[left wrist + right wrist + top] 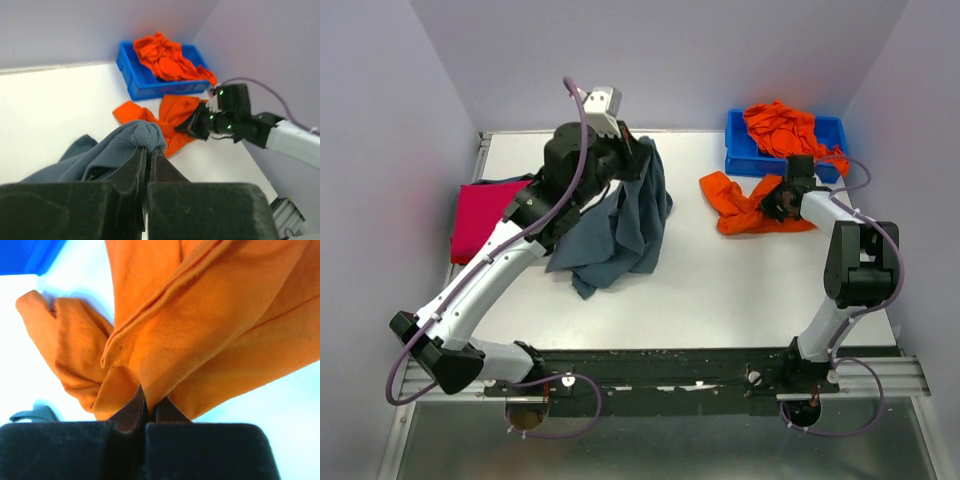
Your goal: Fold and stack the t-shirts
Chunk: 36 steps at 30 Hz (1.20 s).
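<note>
My left gripper [642,152] is shut on the slate grey-blue t-shirt [620,225] and holds it up so it hangs crumpled over the table's middle left; the pinched fold shows in the left wrist view [142,135]. My right gripper [772,203] is shut on a bright orange t-shirt [745,205] lying bunched on the table in front of the bin; the cloth fills the right wrist view [200,315]. A magenta-red t-shirt [480,220] lies flat at the left edge, partly hidden by my left arm. More orange shirts [782,128] lie in the bin.
A rigid blue plastic bin [738,152] stands at the back right corner, also in the left wrist view [131,70]. Purple walls close the table on three sides. The table [720,290] has bare white surface in front.
</note>
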### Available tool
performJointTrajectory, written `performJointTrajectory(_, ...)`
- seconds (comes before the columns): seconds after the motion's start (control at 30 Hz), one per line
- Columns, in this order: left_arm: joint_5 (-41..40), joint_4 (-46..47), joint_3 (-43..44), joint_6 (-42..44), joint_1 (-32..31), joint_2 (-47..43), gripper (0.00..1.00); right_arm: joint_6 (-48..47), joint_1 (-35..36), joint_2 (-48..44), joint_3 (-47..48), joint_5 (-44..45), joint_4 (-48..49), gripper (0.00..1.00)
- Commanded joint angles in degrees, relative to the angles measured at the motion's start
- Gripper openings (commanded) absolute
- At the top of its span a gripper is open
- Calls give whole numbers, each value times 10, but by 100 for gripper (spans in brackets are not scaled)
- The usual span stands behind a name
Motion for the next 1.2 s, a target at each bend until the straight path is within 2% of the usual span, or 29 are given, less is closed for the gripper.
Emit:
performJointTrajectory(0.0, 16, 63, -105, -31, -7, -40, 0, -29, -2, -83, 0, -26, 6, 1)
performJointTrajectory(0.13, -4, 101, -204, -46, -13, -55, 0, -67, 16, -192, -24, -65, -3, 1)
performJointTrajectory(0.3, -3, 123, -253, -54, -23, -35, 0, -131, 48, -329, -12, -126, -49, 1)
performJointTrajectory(0.5, -13, 137, -263, -46, -43, -15, 0, -180, 56, -425, 67, -382, -74, 1)
performJointTrajectory(0.6, -15, 138, -260, -44, -43, -11, 0, -205, 83, -428, 130, -432, -157, 1)
performJointTrajectory(0.77, -27, 133, -256, -37, -45, -13, 0, -233, 98, -422, 178, -412, -240, 1)
performJointTrajectory(0.83, -33, 131, -254, -34, -45, -17, 0, -244, 98, -383, 203, -393, -264, 1)
performJointTrajectory(0.9, -42, 125, -251, -31, -45, -18, 0, -247, 98, -330, 248, -327, -287, 1)
performJointTrajectory(0.97, -51, 120, -251, -31, -45, -20, 0, -238, 96, -273, 298, -225, -284, 1)
performJointTrajectory(1.07, -55, 116, -249, -29, -46, -20, 0, -203, 73, -160, 428, -83, -286, 1)
performJointTrajectory(1.17, -58, 108, -242, -22, -45, -15, 0, -167, 35, -52, 611, -46, -268, 1)
